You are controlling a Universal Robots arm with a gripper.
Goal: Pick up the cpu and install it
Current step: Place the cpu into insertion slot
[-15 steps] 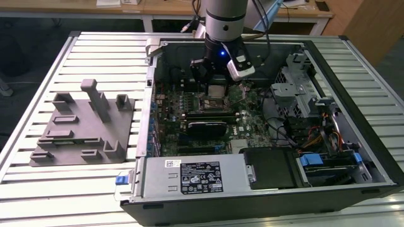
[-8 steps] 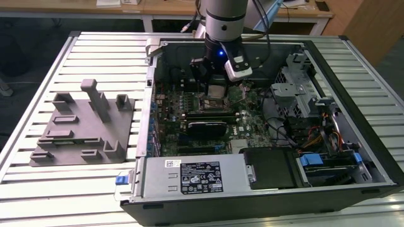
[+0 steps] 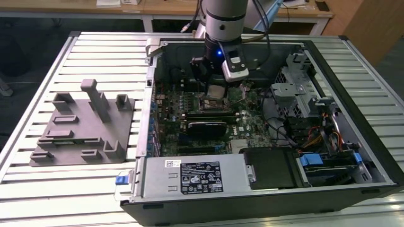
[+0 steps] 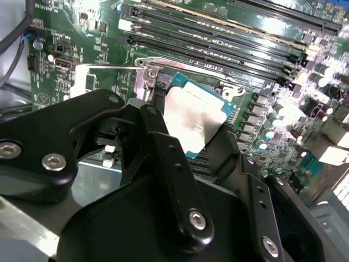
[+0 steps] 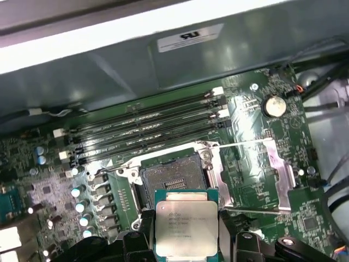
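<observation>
The cpu (image 5: 186, 225), a small square chip with a pale silver top and a green rim, hangs just above the motherboard between my fingers. My gripper (image 5: 186, 243) is shut on the cpu, one black finger (image 4: 163, 147) against each side edge. Right beside the chip lies the open socket (image 5: 170, 181), its metal load plate (image 5: 256, 174) swung back. In the second wrist view the cpu (image 4: 192, 119) hangs tilted over the socket's frame. The exterior view has the gripper (image 3: 216, 89) reaching down into the open computer case (image 3: 353, 118), over the board's upper middle.
Memory slots (image 5: 147, 123) run along the socket's far side. A black finned module (image 3: 205, 126) sits on the board near the socket. A power supply (image 3: 189, 176), drive bays (image 3: 303, 92) and cables (image 3: 319, 137) crowd the case. A grey fixture (image 3: 82, 125) stands on the slatted table at the exterior view's left.
</observation>
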